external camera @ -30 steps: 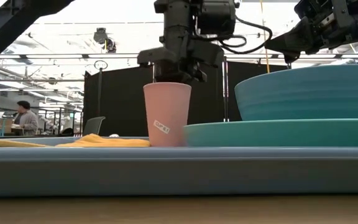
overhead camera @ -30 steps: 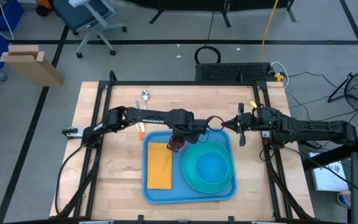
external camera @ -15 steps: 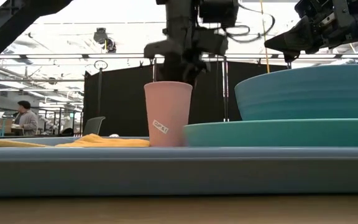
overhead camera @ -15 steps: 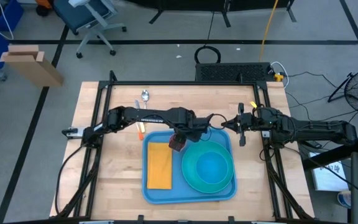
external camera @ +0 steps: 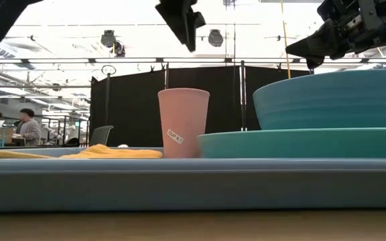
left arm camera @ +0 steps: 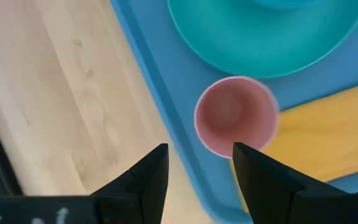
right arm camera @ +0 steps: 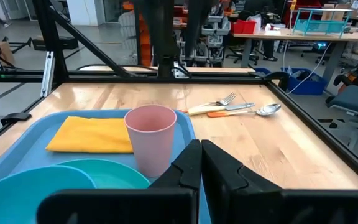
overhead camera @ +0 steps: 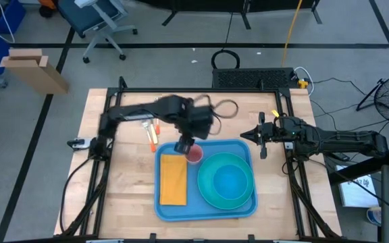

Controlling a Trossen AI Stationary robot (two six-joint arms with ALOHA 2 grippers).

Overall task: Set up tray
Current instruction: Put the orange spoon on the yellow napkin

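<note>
The blue tray (overhead camera: 192, 197) lies on the wooden table. A pink cup (overhead camera: 194, 154) stands upright on its base in the tray's far part, between a folded yellow napkin (overhead camera: 173, 179) and a teal bowl on a teal plate (overhead camera: 227, 181). My left gripper (left arm camera: 197, 167) hangs open above the cup (left arm camera: 236, 116) and touches nothing. In the low view its fingers (external camera: 179, 20) are well clear of the cup's rim (external camera: 183, 92). My right gripper (overhead camera: 262, 140) waits shut and level beyond the tray's right far corner.
A fork (right arm camera: 219, 102), a spoon (right arm camera: 267, 109) and an orange-handled piece (overhead camera: 152, 139) lie on the table beyond the tray's far left corner. Bare wood lies left of the tray (left arm camera: 55, 93). Black frame rails (overhead camera: 107, 121) run along the table's sides.
My left gripper has opened and let go of the pink cup, then risen well above it. The cup stays upright on the tray where it stood.
</note>
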